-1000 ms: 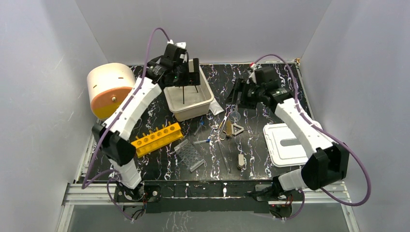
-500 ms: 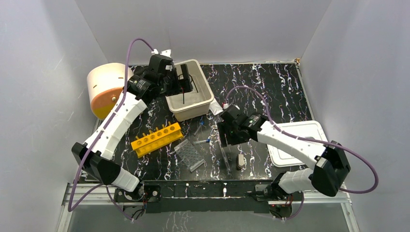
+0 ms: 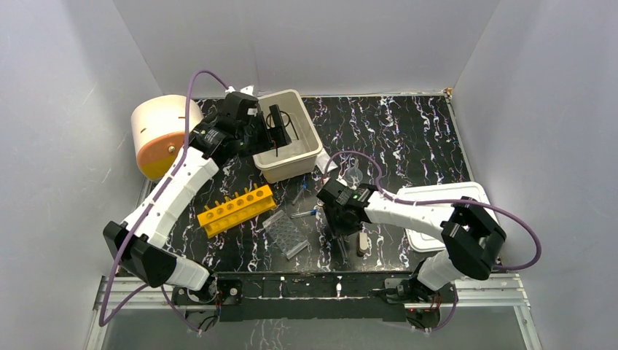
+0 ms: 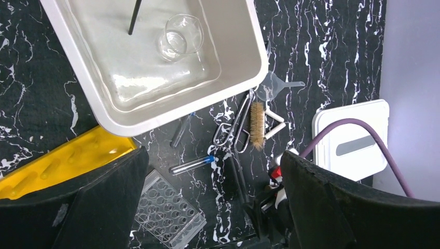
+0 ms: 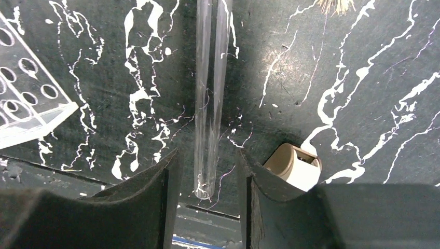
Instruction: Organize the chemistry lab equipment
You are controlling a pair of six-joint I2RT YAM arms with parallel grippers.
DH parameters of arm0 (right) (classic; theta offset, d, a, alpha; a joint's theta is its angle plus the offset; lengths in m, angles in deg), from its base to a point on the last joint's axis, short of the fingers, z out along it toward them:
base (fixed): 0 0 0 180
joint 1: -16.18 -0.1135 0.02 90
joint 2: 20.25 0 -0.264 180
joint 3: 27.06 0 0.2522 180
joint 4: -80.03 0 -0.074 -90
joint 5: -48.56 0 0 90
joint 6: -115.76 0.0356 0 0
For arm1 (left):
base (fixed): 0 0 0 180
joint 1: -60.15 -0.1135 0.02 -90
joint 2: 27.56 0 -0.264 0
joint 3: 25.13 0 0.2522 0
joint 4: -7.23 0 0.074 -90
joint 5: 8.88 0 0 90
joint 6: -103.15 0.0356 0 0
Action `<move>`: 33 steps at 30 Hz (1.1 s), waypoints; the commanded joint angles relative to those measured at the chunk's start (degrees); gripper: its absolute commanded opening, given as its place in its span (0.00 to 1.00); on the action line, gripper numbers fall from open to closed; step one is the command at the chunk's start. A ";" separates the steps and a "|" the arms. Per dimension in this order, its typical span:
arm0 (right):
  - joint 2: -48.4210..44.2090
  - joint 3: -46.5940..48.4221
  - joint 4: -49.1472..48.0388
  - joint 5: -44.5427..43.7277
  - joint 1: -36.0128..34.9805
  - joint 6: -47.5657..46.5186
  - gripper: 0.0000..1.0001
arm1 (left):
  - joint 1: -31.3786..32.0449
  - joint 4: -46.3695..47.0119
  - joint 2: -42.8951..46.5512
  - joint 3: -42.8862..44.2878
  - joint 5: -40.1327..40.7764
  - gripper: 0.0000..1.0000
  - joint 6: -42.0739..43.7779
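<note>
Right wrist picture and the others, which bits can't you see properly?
Clear glass tubing: right wrist view, far end cut by the top edge; one or two, unclear.
Beige piece: right wrist view, partly behind a finger of the right tool.
Yellow rack: left wrist view, partly behind a finger of the left tool.
Black rod: left wrist view, top cut off.

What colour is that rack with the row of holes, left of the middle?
The rack is bright yellow. It shows best in the top external view.
</note>
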 commanded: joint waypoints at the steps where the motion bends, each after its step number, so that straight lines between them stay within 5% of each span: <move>1: 0.55 -1.48 -3.44 -0.46 -0.18 0.37 0.49 | -0.17 1.15 3.73 -1.08 -1.16 0.98 -1.81; 10: 3.93 -3.40 -7.36 1.98 -0.20 -1.74 0.44 | -0.18 1.29 4.32 -2.20 -2.29 0.98 -3.75; 19: 4.86 -4.90 -9.72 0.85 -0.13 -3.64 0.25 | -0.18 1.34 4.78 -3.03 -3.35 0.98 -4.73; 24: -8.68 -0.63 -9.99 4.05 1.54 -7.95 0.24 | -0.18 2.04 6.08 -3.81 -3.99 0.98 -5.07; 28: -20.89 3.36 -11.17 12.39 11.45 -8.51 0.26 | -0.18 5.57 7.09 -4.20 -10.04 0.98 -6.07; 33: -16.38 14.01 -19.76 25.94 18.18 -3.92 0.26 | -0.18 19.64 7.95 -10.17 -26.77 0.92 -9.16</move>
